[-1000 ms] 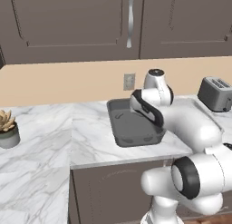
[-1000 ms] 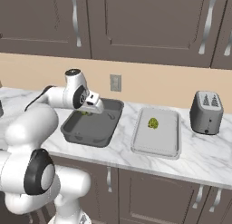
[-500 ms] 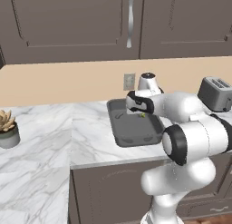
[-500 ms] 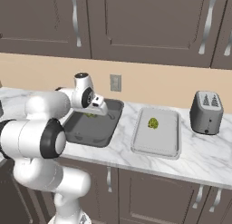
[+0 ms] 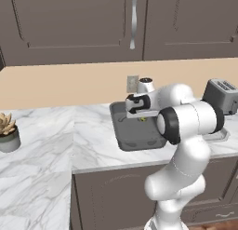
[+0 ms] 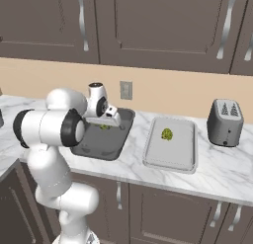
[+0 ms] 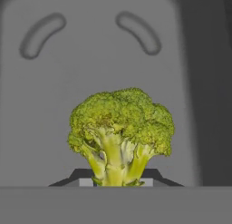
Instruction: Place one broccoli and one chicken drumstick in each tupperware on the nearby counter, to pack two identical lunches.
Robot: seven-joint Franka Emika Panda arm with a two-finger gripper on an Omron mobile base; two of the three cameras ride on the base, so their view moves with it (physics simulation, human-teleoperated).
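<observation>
We've got the counter (image 6: 212, 161), then the dark tupperware (image 6: 101, 144) near its left end. Our gripper (image 6: 105, 124) hangs over it, jaws pinched on the broccoli (image 7: 120, 132), stem toward us, the tray floor directly beneath — release should drop it in.

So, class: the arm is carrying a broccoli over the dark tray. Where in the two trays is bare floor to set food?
The dark grey tupperware has bare floor all round beneath the gripper and its held broccoli. The pale tupperware holds one broccoli floret near its back; its front half, toward the counter edge, is free.
</observation>
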